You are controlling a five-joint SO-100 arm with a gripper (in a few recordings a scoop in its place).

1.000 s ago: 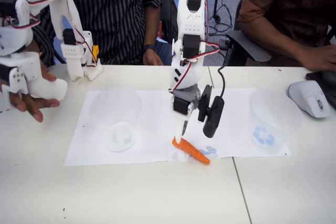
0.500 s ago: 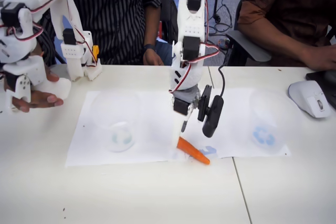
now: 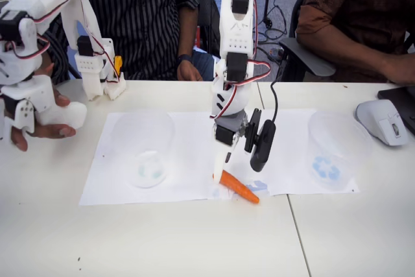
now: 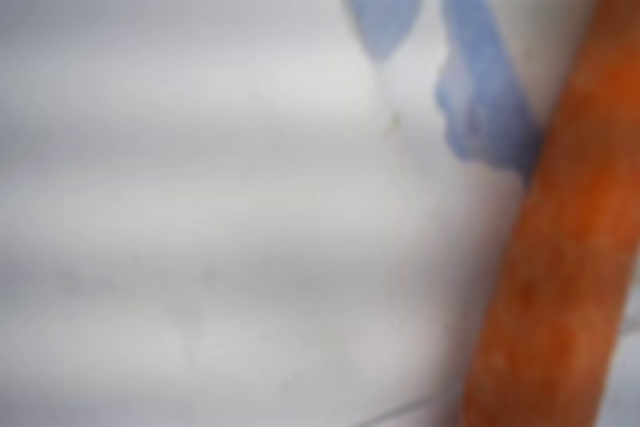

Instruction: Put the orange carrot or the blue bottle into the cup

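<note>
The tool is down at the front edge of the white paper, near the middle of the surface. Its white tip touches the fat end of the orange carrot. A second ago the carrot lay flat. It still does, and the thin end rests on the paper by a blue mark. I cannot tell how wide the tool is, because only one finger shows clearly. With no end lifted, I think it has not pinched the carrot yet, but I am not sure.

From the wrist view the carrot is very close and blurry, running up the right side.

The cup with the pale green mark stands on the left part of the paper, well apart from the carrot. Another clear cup with a blue mark stands at the right edge of the paper. So the carrot is not in the cup yet. The lift has not started yet.
</note>
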